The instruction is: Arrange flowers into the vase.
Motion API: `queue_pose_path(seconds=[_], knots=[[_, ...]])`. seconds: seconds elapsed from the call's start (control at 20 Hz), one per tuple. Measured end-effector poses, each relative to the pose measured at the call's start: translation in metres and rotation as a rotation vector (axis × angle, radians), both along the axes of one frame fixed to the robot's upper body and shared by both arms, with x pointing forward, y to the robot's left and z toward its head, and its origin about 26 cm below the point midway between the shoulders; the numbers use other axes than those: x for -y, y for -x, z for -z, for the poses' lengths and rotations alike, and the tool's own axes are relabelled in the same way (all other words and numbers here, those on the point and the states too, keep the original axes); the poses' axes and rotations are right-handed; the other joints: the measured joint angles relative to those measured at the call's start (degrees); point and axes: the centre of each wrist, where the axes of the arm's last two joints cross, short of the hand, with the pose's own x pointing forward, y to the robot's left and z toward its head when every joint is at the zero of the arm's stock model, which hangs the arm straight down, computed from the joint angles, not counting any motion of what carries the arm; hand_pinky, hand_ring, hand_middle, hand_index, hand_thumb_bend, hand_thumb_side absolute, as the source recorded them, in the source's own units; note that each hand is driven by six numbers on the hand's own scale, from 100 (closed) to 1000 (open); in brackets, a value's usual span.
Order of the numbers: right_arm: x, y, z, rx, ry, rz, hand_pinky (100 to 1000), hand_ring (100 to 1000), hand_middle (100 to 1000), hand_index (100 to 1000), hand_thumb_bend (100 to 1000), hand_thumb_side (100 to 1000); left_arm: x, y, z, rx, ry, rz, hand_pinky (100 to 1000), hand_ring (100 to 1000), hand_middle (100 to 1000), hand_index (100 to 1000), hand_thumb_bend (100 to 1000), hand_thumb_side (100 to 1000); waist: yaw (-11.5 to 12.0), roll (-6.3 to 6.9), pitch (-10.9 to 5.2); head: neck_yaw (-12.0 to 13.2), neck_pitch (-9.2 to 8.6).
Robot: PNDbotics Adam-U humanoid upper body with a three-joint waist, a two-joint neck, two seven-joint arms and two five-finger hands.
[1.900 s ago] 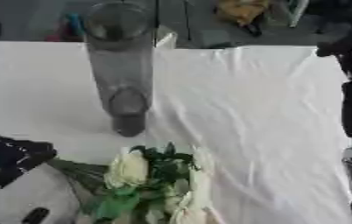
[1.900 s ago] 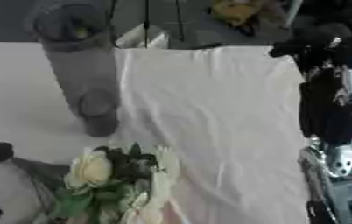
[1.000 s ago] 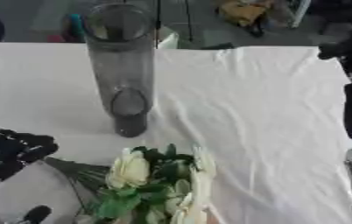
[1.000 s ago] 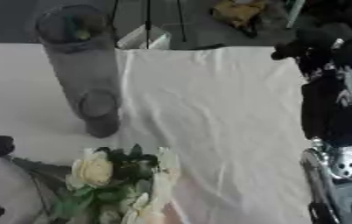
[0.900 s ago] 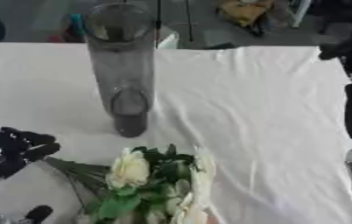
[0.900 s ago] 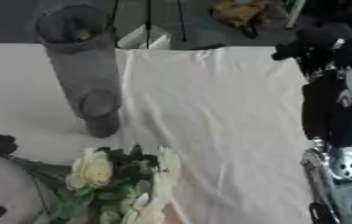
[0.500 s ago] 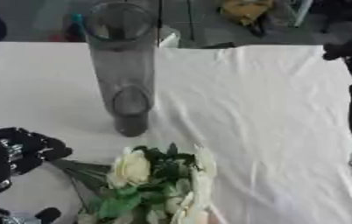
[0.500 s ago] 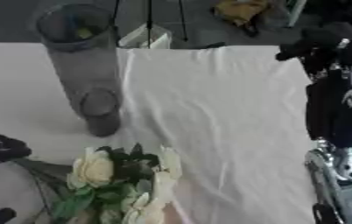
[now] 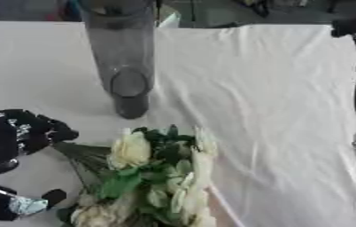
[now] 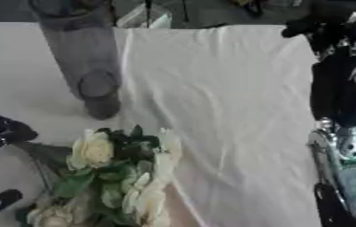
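A bunch of cream flowers (image 9: 154, 177) lies flat on the white-clothed table (image 9: 258, 111) near its front edge, stems pointing left toward the left robot hand (image 9: 22, 133). That robot hand sits just beside the stems with fingers open, holding nothing, seemingly placed to take them. A tall grey vase (image 9: 123, 57) stands upright just behind the flowers, empty. The right robot hand (image 10: 324, 29) hangs at the far right edge; its fingers cannot be judged. Open cloth lies between.
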Motion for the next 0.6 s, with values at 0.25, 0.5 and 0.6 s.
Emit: queue_pose_path(seconds=[0.25, 0.5, 0.6], knots=[[0.0004, 0.0003, 0.0013, -0.005, 0.001, 0.001, 741, 562, 542, 716, 100, 1000, 0.0039, -0.0009, -0.0035, 0.002, -0.013, 0.002, 706, 773, 804, 943, 362, 788, -0.19, 0.00, 0.00, 0.21, -0.17], [0.0005, 0.0005, 0.0020, -0.009, 0.003, 0.000, 741, 562, 542, 716, 100, 1000, 0.0067, -0.0016, -0.0073, -0.006, -0.038, -0.002, 707, 788, 861, 979, 376, 769, -0.31, 0.00, 0.00, 0.48, -0.79], [0.0000, 0.0004, 0.0021, -0.009, 0.005, -0.002, 741, 561, 542, 716, 100, 1000, 0.0077, -0.0020, -0.0097, -0.008, -0.048, -0.003, 712, 794, 866, 985, 386, 768, -0.33, 0.00, 0.00, 0.71, -1.15]])
